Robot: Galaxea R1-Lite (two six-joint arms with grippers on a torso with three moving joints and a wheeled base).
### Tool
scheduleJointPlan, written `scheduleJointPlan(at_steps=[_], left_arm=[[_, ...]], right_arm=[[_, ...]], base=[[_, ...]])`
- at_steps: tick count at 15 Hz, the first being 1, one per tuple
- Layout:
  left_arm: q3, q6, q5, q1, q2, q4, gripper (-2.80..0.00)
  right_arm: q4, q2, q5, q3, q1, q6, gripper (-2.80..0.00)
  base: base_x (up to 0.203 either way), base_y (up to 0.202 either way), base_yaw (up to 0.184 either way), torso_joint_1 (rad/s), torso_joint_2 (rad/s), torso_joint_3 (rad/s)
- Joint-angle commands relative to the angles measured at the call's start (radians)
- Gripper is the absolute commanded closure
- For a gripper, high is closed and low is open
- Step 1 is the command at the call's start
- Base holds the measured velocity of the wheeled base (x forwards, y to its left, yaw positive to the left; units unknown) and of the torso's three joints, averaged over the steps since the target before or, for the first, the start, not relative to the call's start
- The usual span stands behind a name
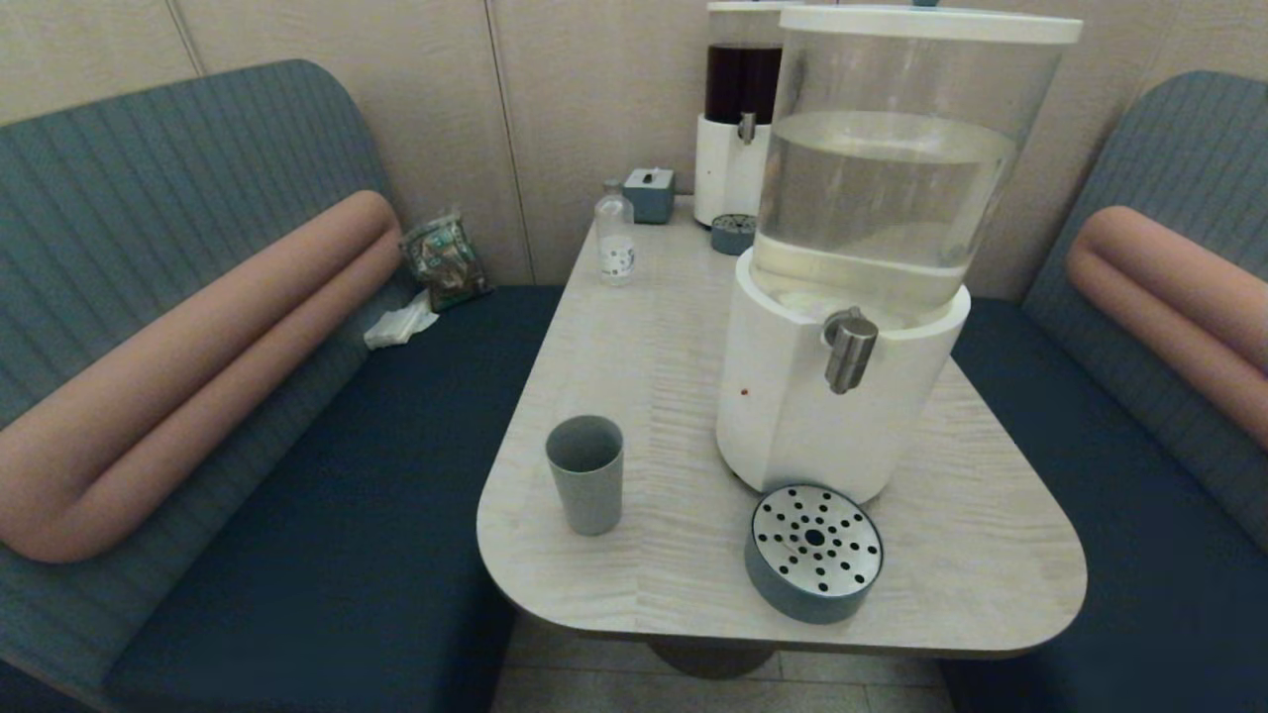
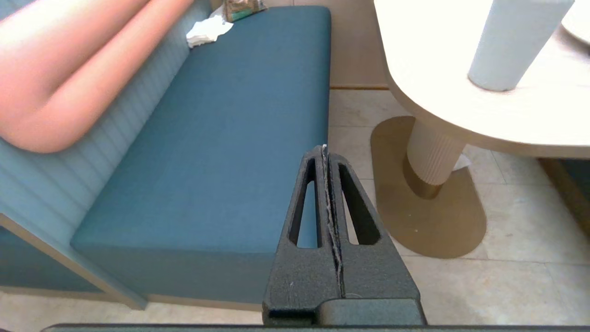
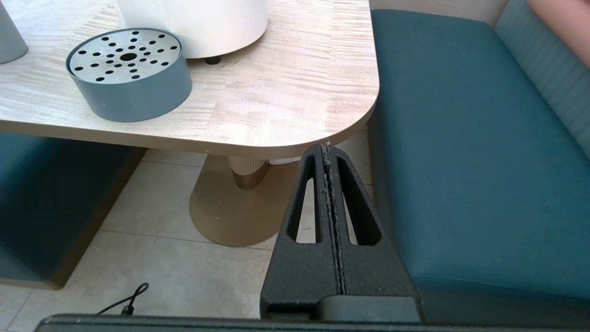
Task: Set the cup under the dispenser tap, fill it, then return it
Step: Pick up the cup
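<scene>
Grey-blue and matte, the cup (image 1: 585,473) is a plain tapered tumbler with no handle, standing upright and mouth-up near the table's (image 1: 693,327) front left corner; it looks empty as far as its dim inside shows. It stands well apart from the round drip tray (image 1: 813,552), a blue-grey puck with a perforated steel top set near the front edge just before the dispenser's (image 1: 842,386) white base. That tray lies below the dispenser tap (image 1: 849,349), a short brushed-steel spout with a rounded knob, so it probably marks where the cup should go and catches spills. Nothing of the task appears begun. Both arms hang low off the table's front edge: the left gripper (image 2: 326,150) over the floor beside the left bench (image 2: 221,138), the right gripper (image 3: 327,147) just below the front right corner. Each has its 2 fingers pressed together, gripping nothing. The cup's place on the left likely favours the left arm.
</scene>
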Motion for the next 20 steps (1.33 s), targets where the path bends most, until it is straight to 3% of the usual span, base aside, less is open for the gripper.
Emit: scheduleJointPlan(at_steps=[1, 6, 9, 12, 13, 14, 16, 19, 20], left_arm=[[-0.001, -0.016, 0.004, 0.0, 0.001, -0.009, 0.0], [-0.19, -0.028, -0.006, 0.0, 0.014, -0.008, 0.0], [-0.287, -0.063, -0.018, 0.0, 0.149, -0.03, 0.0], [-0.371, -0.085, -0.081, 0.0, 0.269, -0.042, 0.0], [-0.382, -0.086, -0.124, 0.0, 0.295, -0.044, -2.8], [-0.39, -0.099, -0.178, 0.0, 0.319, -0.049, -2.8], [-0.405, -0.186, -0.251, 0.0, 0.404, -0.101, -2.8], [-0.476, -0.559, -0.355, 0.0, 0.586, -0.237, -2.8], [-0.488, -0.628, -0.438, -0.005, 0.62, -0.27, -2.8]], right_arm=[[0.0, -0.002, 0.0, 0.0, 0.0, 0.0, 0.0], [-0.001, -0.002, 0.001, 0.0, 0.0, -0.002, 0.0], [-0.001, -0.002, 0.001, 0.0, 0.0, -0.002, 0.0], [-0.001, -0.002, 0.001, 0.0, 0.0, -0.002, 0.0], [-0.001, -0.002, 0.001, 0.0, 0.0, -0.002, 0.0], [-0.001, -0.002, 0.001, 0.0, 0.0, -0.002, 0.0], [-0.001, -0.002, 0.0, 0.0, 0.0, -0.002, 0.0], [-0.001, -0.002, 0.001, 0.0, 0.0, -0.002, 0.0], [-0.001, -0.002, 0.001, 0.0, 0.0, -0.002, 0.0]], base=[[0.0, 0.0, 0.0, 0.0, 0.0, 0.0], [0.0, 0.0, 0.0, 0.0, 0.0, 0.0], [0.0, 0.0, 0.0, 0.0, 0.0, 0.0], [0.0, 0.0, 0.0, 0.0, 0.0, 0.0], [0.0, 0.0, 0.0, 0.0, 0.0, 0.0], [0.0, 0.0, 0.0, 0.0, 0.0, 0.0], [0.0, 0.0, 0.0, 0.0, 0.0, 0.0], [0.0, 0.0, 0.0, 0.0, 0.0, 0.0], [0.0, 0.0, 0.0, 0.0, 0.0, 0.0]])
